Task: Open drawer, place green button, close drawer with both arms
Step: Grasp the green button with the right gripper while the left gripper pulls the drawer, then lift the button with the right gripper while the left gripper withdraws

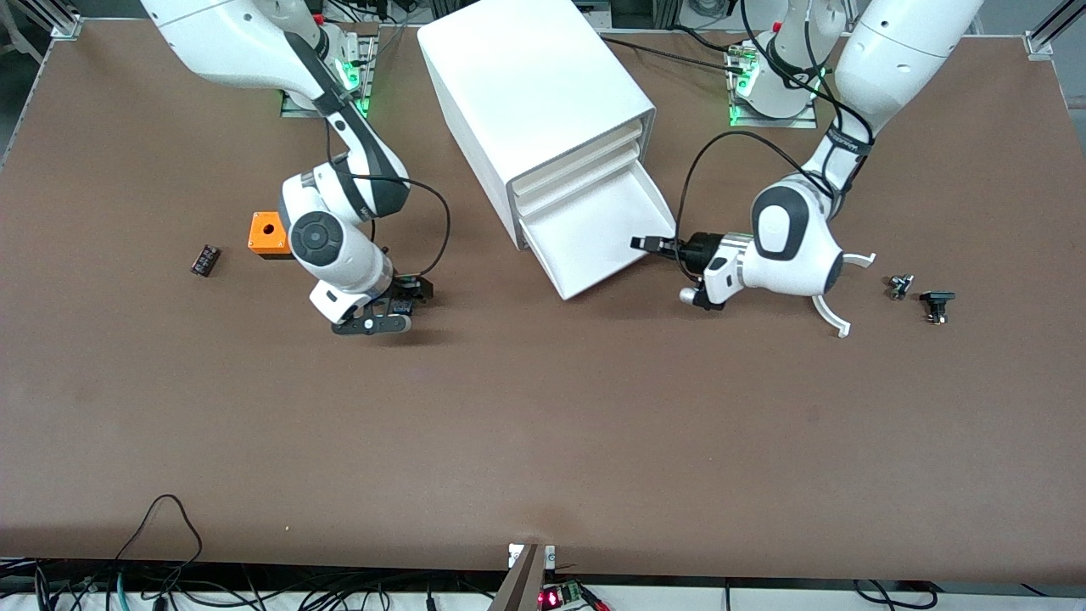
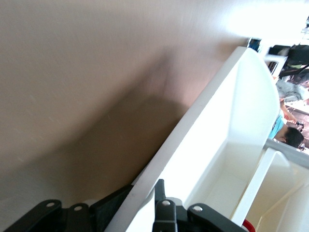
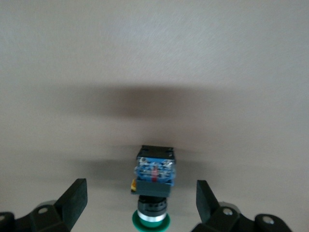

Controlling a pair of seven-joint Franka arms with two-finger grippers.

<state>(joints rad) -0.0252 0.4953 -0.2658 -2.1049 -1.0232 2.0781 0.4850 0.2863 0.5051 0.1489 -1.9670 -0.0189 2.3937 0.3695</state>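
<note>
The right gripper (image 1: pixel 399 307), left of centre in the front view, is hanging spread wide around the button (image 3: pixel 154 180), fingers (image 3: pixel 72 203) clear of it. At centre right, the left gripper (image 1: pixel 652 244) is gripping the pulled-out drawer (image 1: pixel 594 233) by its front wall

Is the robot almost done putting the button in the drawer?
Not yet. The drawer is already pulled open, with the left gripper at its edge. The right gripper is open around the button, which sits on the table. Grabbing, dropping in and closing remain.
</note>
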